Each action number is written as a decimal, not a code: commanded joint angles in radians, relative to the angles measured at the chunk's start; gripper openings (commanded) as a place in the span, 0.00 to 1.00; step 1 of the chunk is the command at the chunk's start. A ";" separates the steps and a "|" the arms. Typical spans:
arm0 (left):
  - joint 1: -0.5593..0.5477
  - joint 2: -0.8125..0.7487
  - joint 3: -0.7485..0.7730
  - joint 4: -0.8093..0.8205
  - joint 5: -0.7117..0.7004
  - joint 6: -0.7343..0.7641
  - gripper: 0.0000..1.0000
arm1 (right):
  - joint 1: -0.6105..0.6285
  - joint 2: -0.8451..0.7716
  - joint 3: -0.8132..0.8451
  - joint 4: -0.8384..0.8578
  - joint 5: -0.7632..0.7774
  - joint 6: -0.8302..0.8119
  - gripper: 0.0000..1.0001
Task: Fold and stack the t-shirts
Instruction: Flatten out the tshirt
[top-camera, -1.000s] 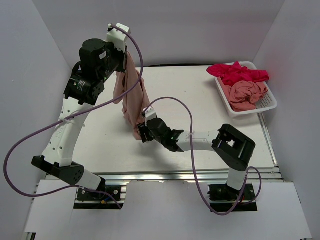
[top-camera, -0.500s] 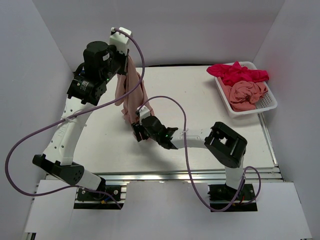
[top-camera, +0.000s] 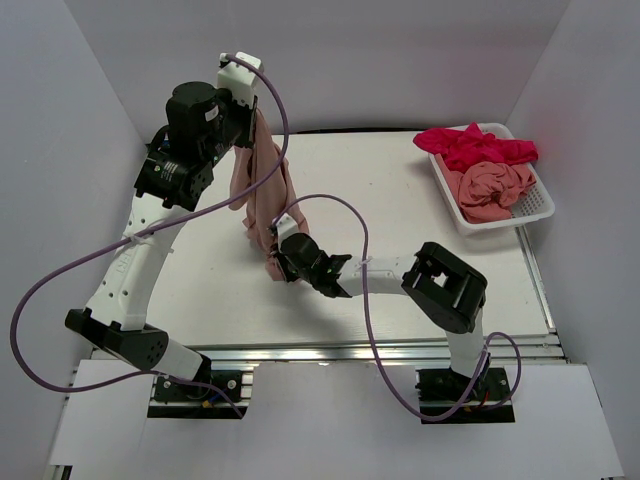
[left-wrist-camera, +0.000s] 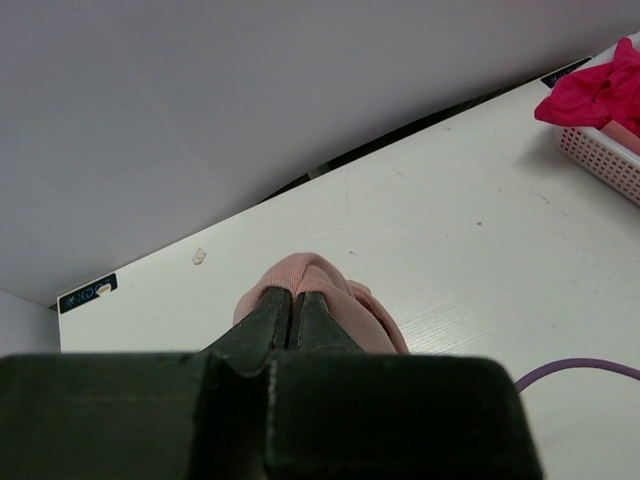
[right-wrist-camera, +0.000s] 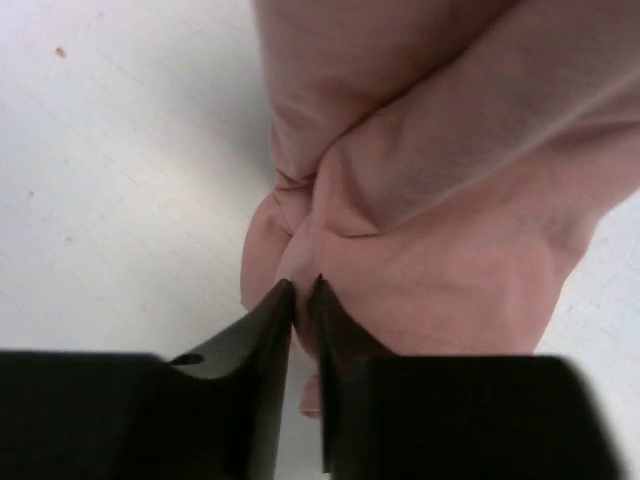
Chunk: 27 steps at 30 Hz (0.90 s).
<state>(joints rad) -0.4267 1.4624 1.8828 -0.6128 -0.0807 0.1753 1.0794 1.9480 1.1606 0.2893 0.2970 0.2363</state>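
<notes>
Grey-white walls box in a white desk (top-camera: 420, 230). A salmon t-shirt (top-camera: 262, 190) hangs above its left-centre, its top clenched in the raised left fingers (left-wrist-camera: 270, 315). A white mesh basket (top-camera: 540, 205) at the far right corner holds a magenta t-shirt (top-camera: 475, 145) and a crumpled salmon one (top-camera: 490, 188). The right fingers (right-wrist-camera: 265, 330), nearly together, pinch the hanging shirt's bottom fold.

Dusty salmon-pink t-shirt (top-camera: 262, 195) over a white worktop (top-camera: 390, 190); at two o'clock, a magenta-red t-shirt (top-camera: 475, 147) and a second salmon-pink shirt (top-camera: 490, 190) in a white mesh basket (top-camera: 446, 187).
</notes>
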 joint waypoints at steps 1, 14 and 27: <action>0.005 -0.028 0.006 0.039 -0.010 -0.005 0.00 | -0.012 -0.001 0.027 -0.001 0.033 0.023 0.16; 0.006 -0.076 -0.047 0.042 -0.071 0.036 0.00 | -0.030 -0.209 -0.073 -0.019 0.157 -0.015 0.00; 0.039 -0.220 -0.287 0.105 -0.108 0.010 0.00 | -0.118 -0.676 0.030 -0.248 0.284 -0.181 0.00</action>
<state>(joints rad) -0.3954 1.3155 1.5932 -0.5537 -0.1741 0.2043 0.9531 1.3102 1.1538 0.1238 0.5259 0.1047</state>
